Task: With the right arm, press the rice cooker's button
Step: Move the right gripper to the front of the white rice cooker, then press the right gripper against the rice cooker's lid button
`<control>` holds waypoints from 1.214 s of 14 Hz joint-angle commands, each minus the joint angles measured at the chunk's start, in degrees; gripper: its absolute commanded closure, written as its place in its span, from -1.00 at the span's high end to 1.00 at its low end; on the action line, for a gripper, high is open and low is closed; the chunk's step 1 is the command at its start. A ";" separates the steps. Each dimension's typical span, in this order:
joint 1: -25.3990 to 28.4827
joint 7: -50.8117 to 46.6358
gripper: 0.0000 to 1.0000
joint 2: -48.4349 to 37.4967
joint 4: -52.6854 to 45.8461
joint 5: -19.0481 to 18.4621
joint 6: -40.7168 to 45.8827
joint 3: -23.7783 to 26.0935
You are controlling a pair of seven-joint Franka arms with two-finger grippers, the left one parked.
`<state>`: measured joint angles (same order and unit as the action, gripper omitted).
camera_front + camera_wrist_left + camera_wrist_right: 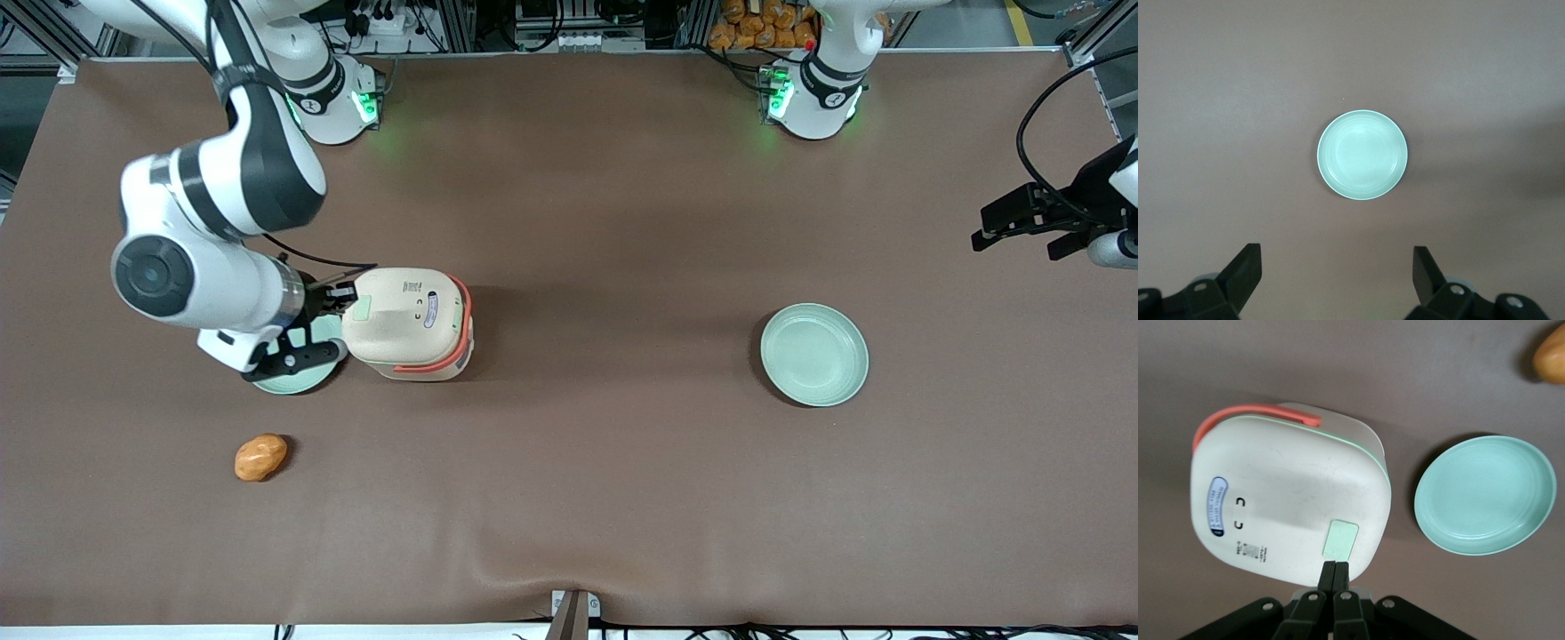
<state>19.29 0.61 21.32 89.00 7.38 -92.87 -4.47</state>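
Observation:
The cream rice cooker (411, 322) stands on the brown table, with a coral-orange handle band and a blue oval sticker on its lid. Its pale green button (362, 308) is on the lid edge that faces the working arm. The right arm's gripper (341, 300) is shut and empty, its fingertips at that button's edge. In the right wrist view the closed fingertips (1336, 568) meet just at the rim of the green button (1341, 540) on the cooker lid (1285, 500).
A pale green plate (298, 372) lies partly under the wrist, beside the cooker; it also shows in the right wrist view (1485, 495). An orange bread roll (260, 457) lies nearer the front camera. A second green plate (814, 354) lies toward the parked arm's end.

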 commanded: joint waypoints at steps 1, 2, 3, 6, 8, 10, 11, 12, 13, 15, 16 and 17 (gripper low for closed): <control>0.22 -0.52 -1.00 1.26 1.00 0.79 -0.38 -0.28; 0.22 -0.52 -1.00 1.53 1.09 0.79 -0.38 -0.28; 0.22 -0.43 -1.00 2.31 1.27 0.79 -0.29 -0.28; 0.05 -0.26 -1.00 3.81 1.53 0.79 -0.29 -0.28; -0.04 0.01 -1.00 4.08 1.79 0.79 -0.29 -0.28; -0.13 0.09 -1.00 4.60 1.88 0.79 -0.38 -0.28; -0.13 0.18 -1.00 4.78 1.88 0.79 -0.38 -0.28; -0.04 0.27 -1.00 4.95 1.97 0.79 -0.38 -0.28; -0.04 0.27 -1.00 5.13 1.97 0.79 -0.38 -0.28; -0.04 0.36 -1.00 5.39 1.97 0.79 -0.47 -0.28; -0.04 0.36 -1.00 5.83 1.97 0.79 -0.47 -0.28; 0.05 0.36 -1.00 5.92 1.97 0.79 -0.47 -0.28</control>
<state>19.27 0.62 26.27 90.02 7.78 -93.05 -4.60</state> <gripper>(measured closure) 0.991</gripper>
